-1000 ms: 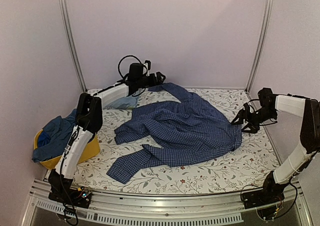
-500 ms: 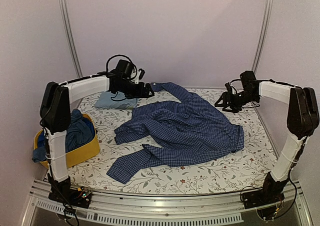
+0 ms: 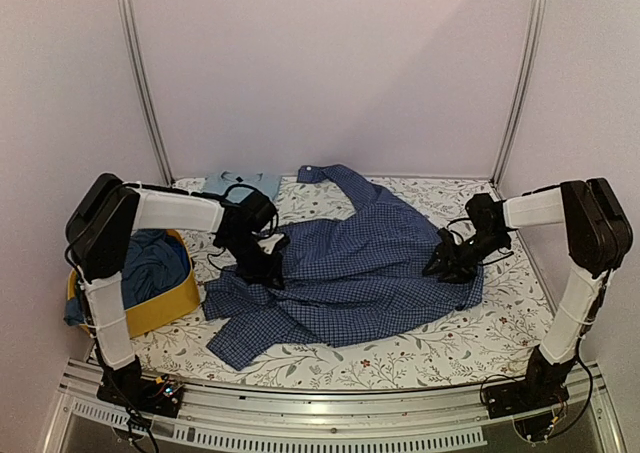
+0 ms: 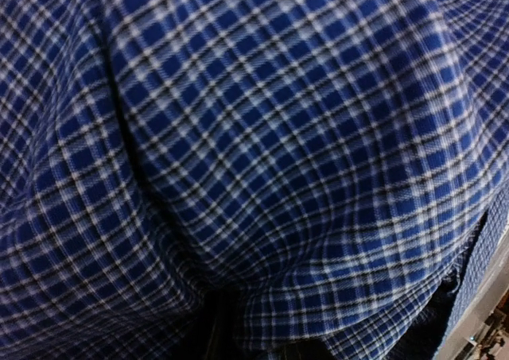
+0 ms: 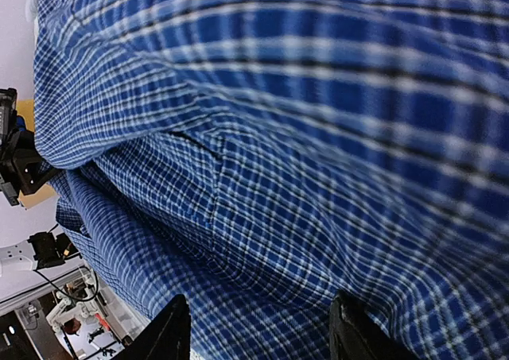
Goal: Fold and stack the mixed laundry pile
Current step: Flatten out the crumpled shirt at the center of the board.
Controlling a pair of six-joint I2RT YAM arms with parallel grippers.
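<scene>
Far left: yellow basket [image 3: 170, 309] holds the darker blue clothes [image 3: 150, 263]. Behind it, the light blue T-shirt [image 3: 240, 183] lies compact at the back of the floral table cover [image 3: 480, 335]. Centre: checked shirt [image 3: 360, 273] lies spread but rumpled across the cover, one sleeve [image 3: 240, 343] trailing to the near left. The left gripper [image 3: 262, 261] is down on the shirt's left edge. Its wrist view shows mostly check cloth, the fingertips barely visible at the bottom edge, so I cannot tell how the jaws stand. The right gripper [image 3: 452, 265] is on the shirt's right edge. Its wrist view shows both fingertips [image 5: 171, 332] standing apart with cloth bulging over the gap, so the jaws are open and not pinching. Judgement: the step in hand is taking both sides of the shirt to pull it flat for folding. To do it well, the right jaws should close on the edge of the shirt only, not on a thick bunch or the cover beneath. Both grips should be firm before any lift. The arms should then rise together and draw apart evenly to smooth the wrinkles. The trailing sleeve may fold under, and the shirt should stay off the T-shirt.
</scene>
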